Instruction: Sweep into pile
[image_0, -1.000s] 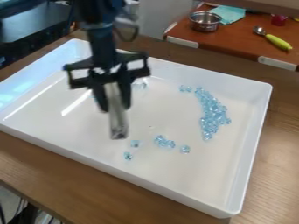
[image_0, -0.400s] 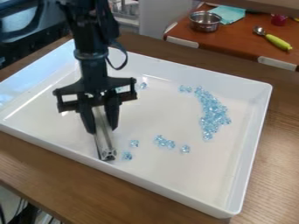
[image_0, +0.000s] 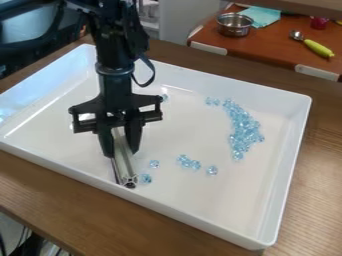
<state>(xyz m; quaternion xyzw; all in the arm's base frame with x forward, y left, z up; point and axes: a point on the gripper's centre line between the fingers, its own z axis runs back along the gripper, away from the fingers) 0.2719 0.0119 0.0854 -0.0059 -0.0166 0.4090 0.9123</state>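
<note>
Metal bar (image_0: 125, 167) gripped between fingers (image_0: 135, 134) of gripper (image_0: 121, 152), low beside near edge of tray (image_0: 180, 214), probably for pushing stray beads (image_0: 194, 164) toward pile (image_0: 246, 132).

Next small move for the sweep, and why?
Probably a short sweep toward the main pile, bar kept low. The gripper holds the bar with its lower end right by a stray bead; another bead and a small cluster lie between there and the pile.
</note>
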